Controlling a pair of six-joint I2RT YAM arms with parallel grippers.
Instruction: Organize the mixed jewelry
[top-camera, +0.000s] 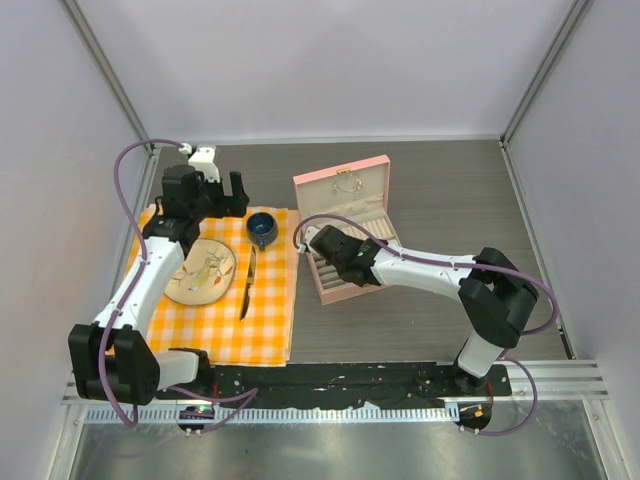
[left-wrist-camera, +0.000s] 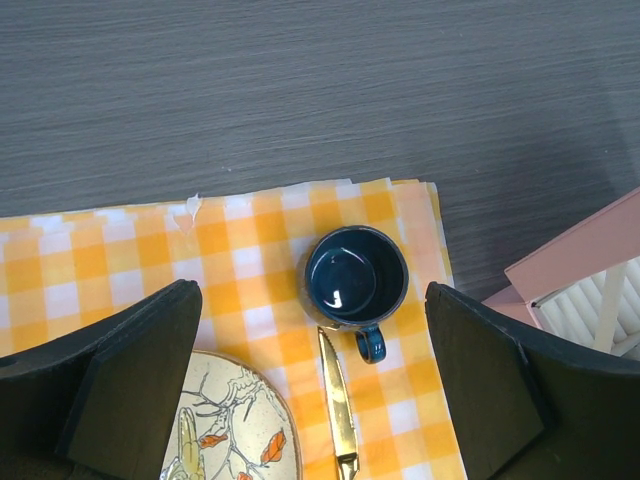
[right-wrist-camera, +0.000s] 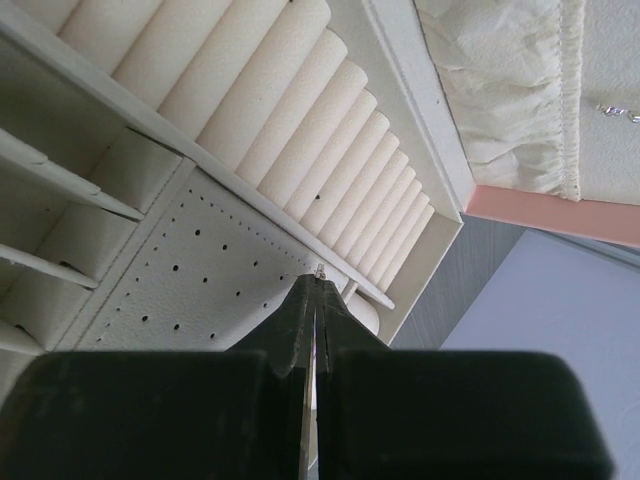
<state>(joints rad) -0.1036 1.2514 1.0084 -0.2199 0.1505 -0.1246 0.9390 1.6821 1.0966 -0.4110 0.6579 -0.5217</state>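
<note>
My right gripper (right-wrist-camera: 317, 280) is shut, with a tiny silvery piece of jewelry (right-wrist-camera: 318, 269) pinched at its tips. It hangs just above the perforated cream panel (right-wrist-camera: 180, 280) inside the open pink jewelry box (top-camera: 350, 180). Ring rolls (right-wrist-camera: 300, 130) lie just beyond the tips. A thin chain (right-wrist-camera: 618, 112) hangs on the lid above its pocket. In the top view the right gripper (top-camera: 325, 250) is over the box's left half. My left gripper (top-camera: 222, 190) is open and empty above the checked cloth, with a dark blue cup (left-wrist-camera: 355, 277) on the cloth below.
An orange-and-white checked cloth (top-camera: 260, 320) holds the blue cup (top-camera: 262, 228), a gold knife (left-wrist-camera: 339, 405) and a patterned plate (left-wrist-camera: 235, 430). The knife (top-camera: 246, 283) lies beside the plate (top-camera: 200, 272). White walls enclose the dark wood table (top-camera: 450, 190).
</note>
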